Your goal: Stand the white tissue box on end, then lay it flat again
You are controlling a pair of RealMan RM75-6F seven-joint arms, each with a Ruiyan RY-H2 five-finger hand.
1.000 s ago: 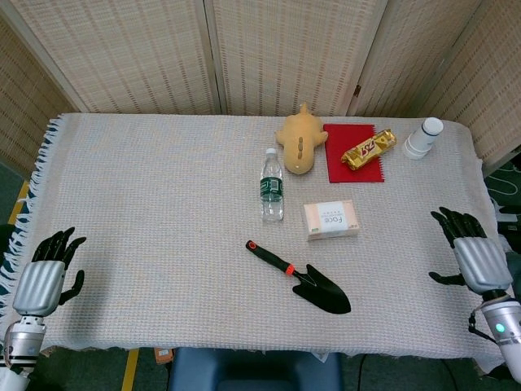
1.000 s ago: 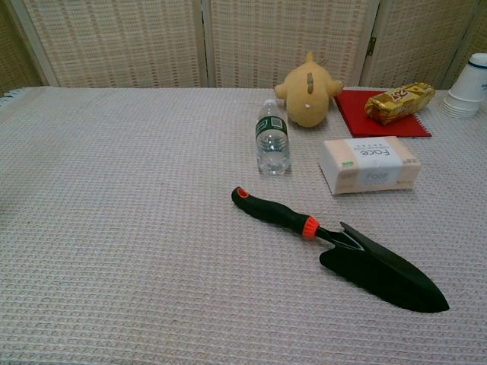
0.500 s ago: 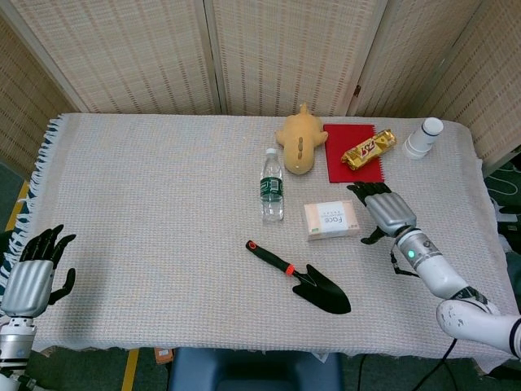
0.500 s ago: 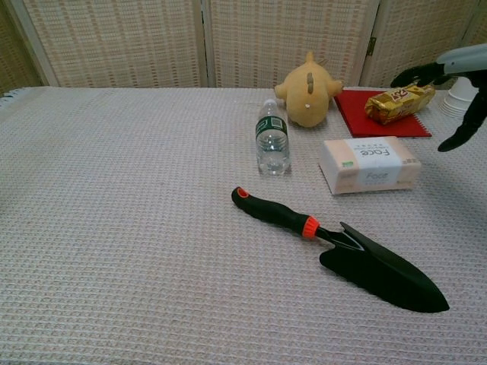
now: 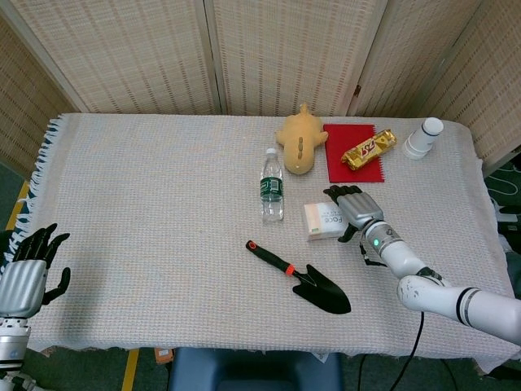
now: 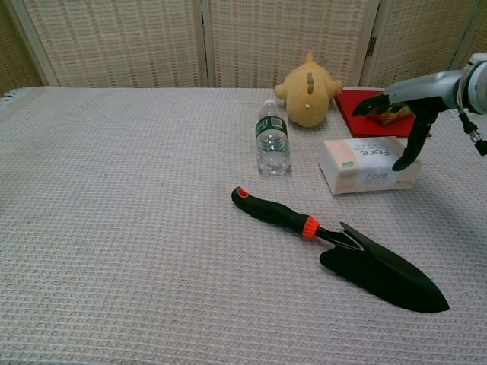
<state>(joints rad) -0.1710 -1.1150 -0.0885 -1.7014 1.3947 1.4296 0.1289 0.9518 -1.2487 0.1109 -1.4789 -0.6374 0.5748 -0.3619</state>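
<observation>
The white tissue box (image 5: 324, 221) (image 6: 359, 163) lies flat on the cloth, right of the water bottle. My right hand (image 5: 352, 208) (image 6: 403, 106) hovers over the box's right end with fingers spread, the thumb hanging down by the box's front right corner; it holds nothing. Whether it touches the box is unclear. My left hand (image 5: 26, 275) is at the table's near left corner, open and empty, seen only in the head view.
A water bottle (image 5: 272, 186) stands left of the box. A black trowel with an orange-trimmed handle (image 5: 304, 278) lies in front. Behind are a yellow plush toy (image 5: 299, 138), a red notebook (image 5: 352, 155) with a snack pack (image 5: 368, 149), and stacked paper cups (image 5: 423, 137).
My right hand has swept in from the table's right edge and now sits over the box's right end. The left hand drifted slightly up and left. The box has not moved.
</observation>
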